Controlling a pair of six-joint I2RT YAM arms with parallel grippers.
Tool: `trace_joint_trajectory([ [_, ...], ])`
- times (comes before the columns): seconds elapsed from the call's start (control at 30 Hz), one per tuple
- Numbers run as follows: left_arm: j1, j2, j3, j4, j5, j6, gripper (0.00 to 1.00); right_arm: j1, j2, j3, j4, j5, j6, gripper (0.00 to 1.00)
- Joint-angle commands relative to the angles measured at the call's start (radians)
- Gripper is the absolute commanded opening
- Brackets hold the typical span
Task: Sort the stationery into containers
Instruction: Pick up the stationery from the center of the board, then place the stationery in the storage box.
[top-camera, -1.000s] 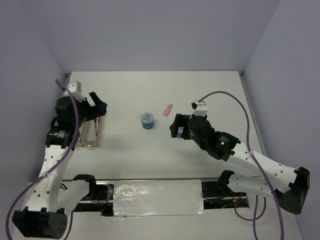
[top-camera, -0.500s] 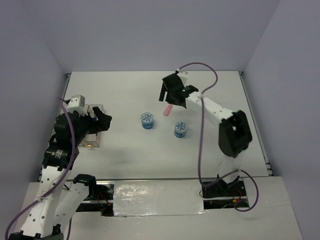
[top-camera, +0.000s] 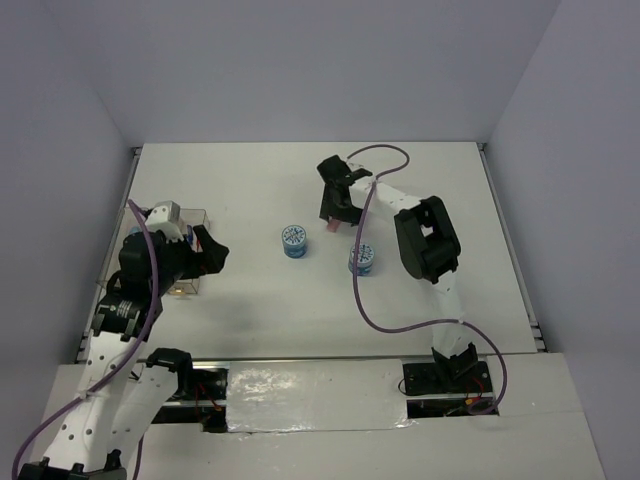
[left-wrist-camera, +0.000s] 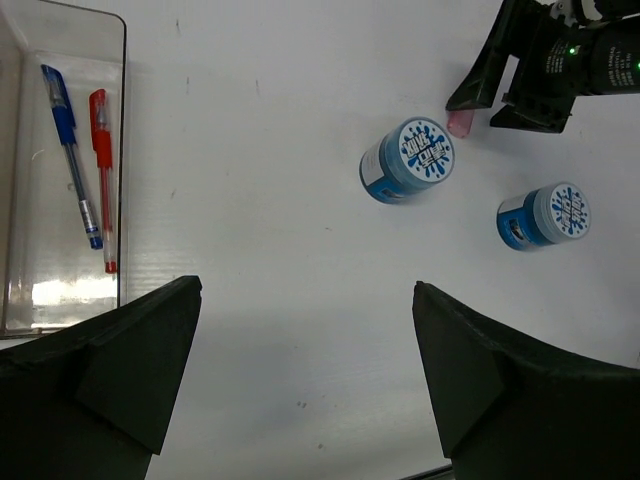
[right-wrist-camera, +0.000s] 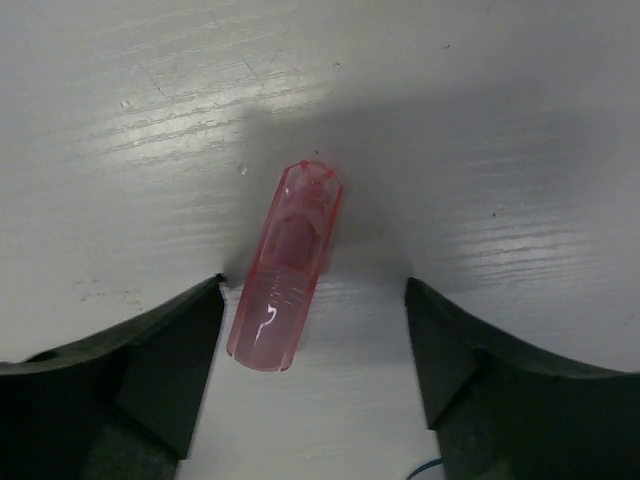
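Top external view: right arm reaches to the far middle of the table, right gripper (top-camera: 333, 212) pointing down over the pink bar (top-camera: 331, 228). Only a sliver of pink shows under the claw here.

Right wrist view: pink bar (right-wrist-camera: 285, 268) lies flat on the white table (right-wrist-camera: 520, 120), slightly tilted, between the two dark fingers (right-wrist-camera: 150, 370). Right gripper (right-wrist-camera: 312, 290) is spread, one finger on each side of the bar. Table shows on both sides of the bar, though the left fingertip is just beside its near end. No pinch visible and the bar is not lifted.

Two blue jars sit upright on the table. First jar (top-camera: 294, 240) is at mid-table, just left of the pink bar and a bit nearer. Second jar (top-camera: 362, 259) is to the right and nearer, apart from the first.

Left gripper (top-camera: 205, 250) is at the left side, beside the clear bin (top-camera: 190, 214). Left wrist view: left gripper (left-wrist-camera: 307, 290) spread wide, nothing between its fingers, hanging above bare table. Bin (left-wrist-camera: 122, 150) holds a blue pen (left-wrist-camera: 72, 150) and a red pen (left-wrist-camera: 103, 175) lying side by side, lengthwise. The same view shows both jars and the pink bar (left-wrist-camera: 460, 123) at the right claw's tips.
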Motion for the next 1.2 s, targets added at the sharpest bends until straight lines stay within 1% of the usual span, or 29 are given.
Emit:
trace_joint_trajectory([
  [0.0,-0.005,-0.019,0.003,0.041,0.02,0.001,0.99,-0.021,0.03,0.044,-0.018,-0.044,-0.002,0.73],
  [0.1,-0.005,-0.009,0.004,0.039,0.024,0.004,0.99,-0.03,0.026,0.002,0.012,-0.092,0.003,0.55],
  [0.13,-0.005,-0.006,0.006,0.038,0.024,0.004,0.99,-0.03,0.021,-0.012,0.031,-0.106,0.006,0.45],
  [0.17,-0.005,-0.001,0.007,0.036,0.023,0.004,0.99,-0.029,0.004,-0.053,0.046,-0.135,0.012,0.41],
  [0.2,-0.005,0.002,0.009,0.036,0.021,0.002,0.99,-0.027,-0.008,-0.076,0.064,-0.147,0.017,0.32],
  [0.27,-0.005,0.005,0.009,0.035,0.018,0.001,0.99,-0.027,-0.051,-0.149,0.141,-0.188,0.009,0.22],
  [0.33,-0.005,0.007,0.007,0.033,0.02,0.001,0.99,-0.027,-0.086,-0.18,0.219,-0.222,-0.041,0.01],
  [0.37,-0.005,0.01,0.007,0.035,0.021,0.002,0.99,-0.027,-0.101,-0.208,0.245,-0.26,-0.067,0.0],
  [0.4,-0.005,0.008,0.006,0.036,0.024,0.002,0.99,-0.027,-0.117,-0.225,0.279,-0.276,-0.132,0.0],
  [0.43,-0.005,0.011,0.006,0.038,0.037,0.002,0.99,-0.023,-0.165,-0.248,0.346,-0.302,-0.163,0.0],
  [0.5,-0.005,0.014,0.009,0.049,0.06,0.004,0.99,-0.015,-0.232,-0.33,0.412,-0.323,-0.259,0.0],
  [0.53,-0.005,0.016,0.012,0.053,0.07,-0.001,0.99,-0.003,-0.32,-0.367,0.489,-0.337,-0.291,0.0],
  [0.57,-0.005,0.02,0.013,0.059,0.104,-0.006,0.99,0.006,-0.371,-0.437,0.526,-0.362,-0.36,0.0],
  [0.6,-0.005,0.023,0.019,0.067,0.122,-0.015,0.99,0.019,-0.419,-0.468,0.56,-0.395,-0.399,0.0],
  [0.63,-0.005,0.023,0.027,0.075,0.136,-0.056,0.99,0.064,-0.518,-0.496,0.589,-0.385,-0.434,0.0],
  [0.67,-0.005,0.019,0.026,0.091,0.196,-0.079,0.99,0.09,-0.564,-0.531,0.589,-0.37,-0.506,0.0],
  [0.7,-0.005,0.004,0.016,0.154,0.233,-0.138,0.99,0.12,-0.645,-0.542,0.579,-0.338,-0.538,0.0],
  [0.73,-0.005,-0.003,0.01,0.194,0.262,-0.176,0.99,0.146,-0.68,-0.562,0.568,-0.327,-0.561,0.0],
  [0.77,-0.007,-0.012,0.004,0.235,0.312,-0.211,0.99,0.201,-0.715,-0.57,0.562,-0.325,-0.592,0.0],
  [0.8,-0.007,-0.018,-0.005,0.325,0.334,-0.283,0.98,0.232,-0.762,-0.573,0.528,-0.283,-0.595,0.0],
  [0.83,-0.007,-0.024,-0.011,0.37,0.351,-0.317,0.98,0.291,-0.779,-0.564,0.502,-0.258,-0.602,0.0],
  [0.9,-0.007,-0.021,-0.016,0.471,0.391,-0.402,0.95,0.354,-0.833,-0.568,0.477,-0.255,-0.608,0.0],
  [0.93,-0.008,-0.007,-0.016,0.487,0.397,-0.424,0.94,0.39,-0.853,-0.587,0.483,-0.251,-0.612,0.0],
  [0.97,-0.01,0.002,-0.013,0.519,0.415,-0.459,0.93,0.458,-0.873,-0.602,0.499,-0.253,-0.614,0.0],
  [1.07,-0.02,0.03,-0.011,0.582,0.469,-0.519,0.91,0.551,-0.942,-0.645,0.577,-0.207,-0.579,0.0],
  [1.17,-0.034,0.022,-0.022,0.608,0.48,-0.542,0.87,0.562,-0.95,-0.633,0.58,-0.175,-0.523,0.0],
])
